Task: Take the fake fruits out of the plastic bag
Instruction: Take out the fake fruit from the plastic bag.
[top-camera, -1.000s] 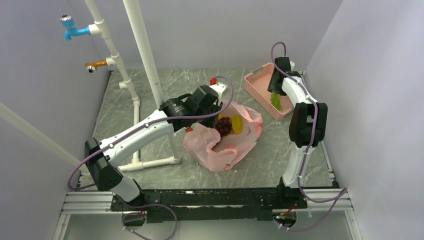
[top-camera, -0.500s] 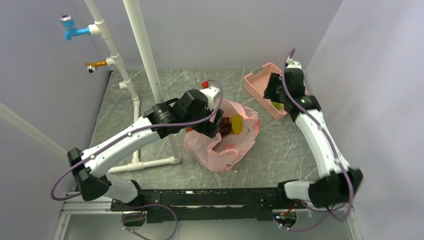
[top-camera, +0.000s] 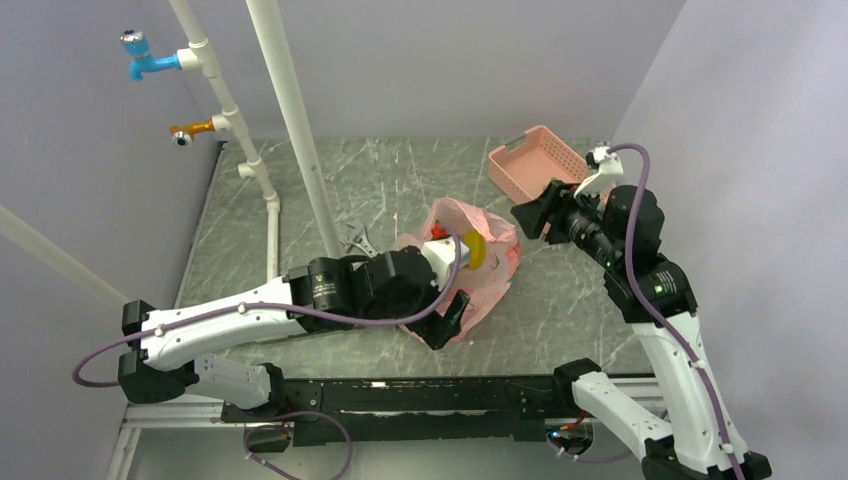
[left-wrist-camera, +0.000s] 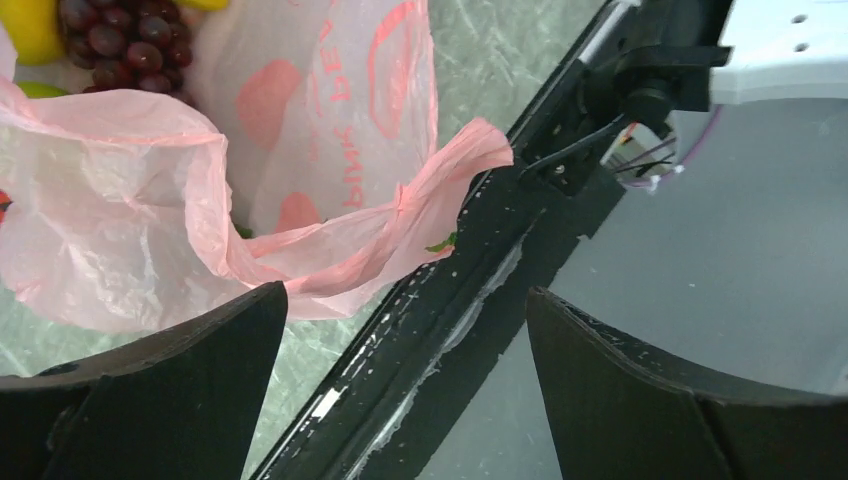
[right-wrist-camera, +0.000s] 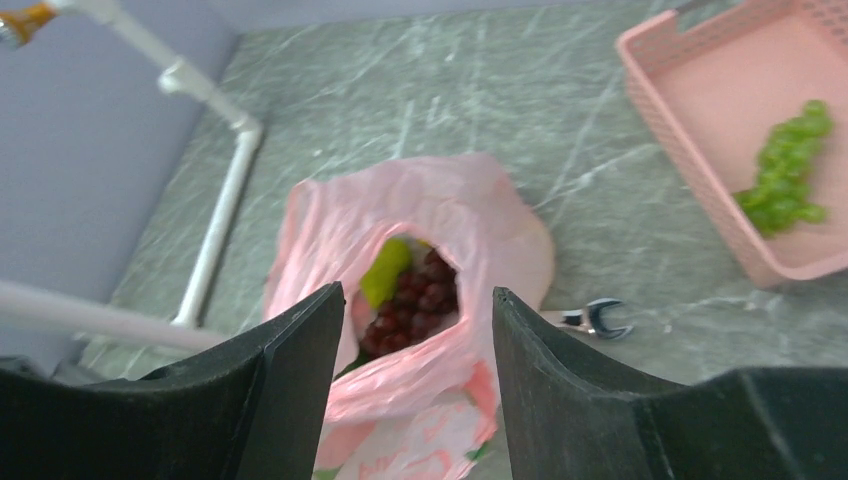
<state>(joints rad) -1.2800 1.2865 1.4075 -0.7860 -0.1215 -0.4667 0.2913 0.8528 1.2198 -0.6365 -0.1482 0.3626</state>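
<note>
Left pincer (left-wrist-camera: 400, 300) gaping, empty, beside plastic bag (left-wrist-camera: 330, 130).

The plastic bag (right-wrist-camera: 440, 205) is translucent pink with darker pink print. The grape bunch (right-wrist-camera: 412, 302) is dark red-purple, the fruit (right-wrist-camera: 385, 272) beside it yellow-green. Light green grapes (right-wrist-camera: 785, 165), pink basket (right-wrist-camera: 735, 85), grey-green white-veined surface (right-wrist-camera: 480, 90).

One plastic bag (right-wrist-camera: 430, 195), one basket (right-wrist-camera: 700, 90), one dark grape bunch (right-wrist-camera: 415, 300), one green grape bunch (right-wrist-camera: 785, 170), one wrench (right-wrist-camera: 595, 318).
</note>
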